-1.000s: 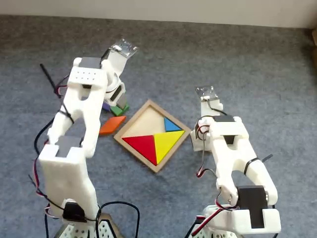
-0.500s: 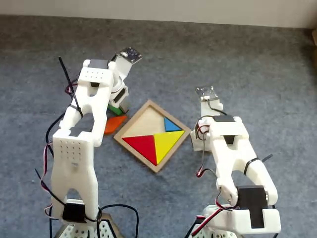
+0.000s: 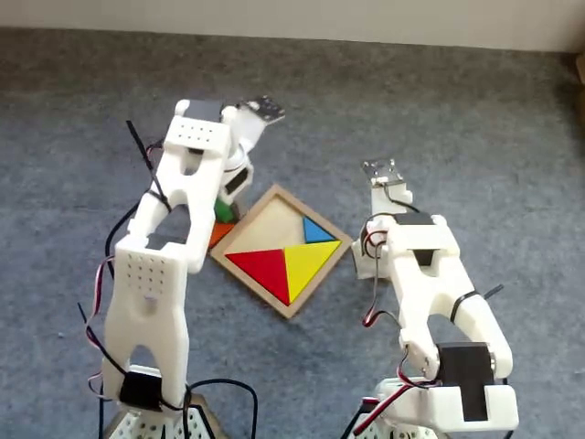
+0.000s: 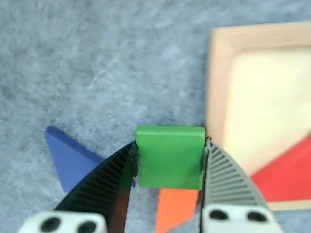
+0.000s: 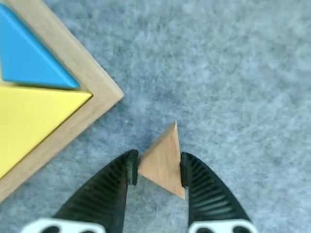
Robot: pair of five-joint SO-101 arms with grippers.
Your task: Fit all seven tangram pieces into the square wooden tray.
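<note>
The tray (image 3: 321, 281) lies on carpet (image 3: 457, 137), holding a red triangle (image 3: 263, 265), a yellow triangle (image 3: 306, 263) and a small blue triangle (image 3: 315, 230). The left gripper (image 4: 170, 145) clamps a green square (image 4: 170, 160) just beside the tray's rim, over an orange piece (image 4: 176, 206) and near a loose blue triangle (image 4: 70, 158). The right gripper (image 5: 156, 162) pinches a wooden triangle (image 5: 163, 167) near the tray's corner.

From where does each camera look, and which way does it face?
High view: fixed overhead, facing down on the square wooden tray, left arm, right arm.
Left wrist view: on that wrist, facing down past the left gripper holding a green tangram piece.
Right wrist view: likewise, past the right gripper holding a plain wooden triangle.
Shared: the tray.
</note>
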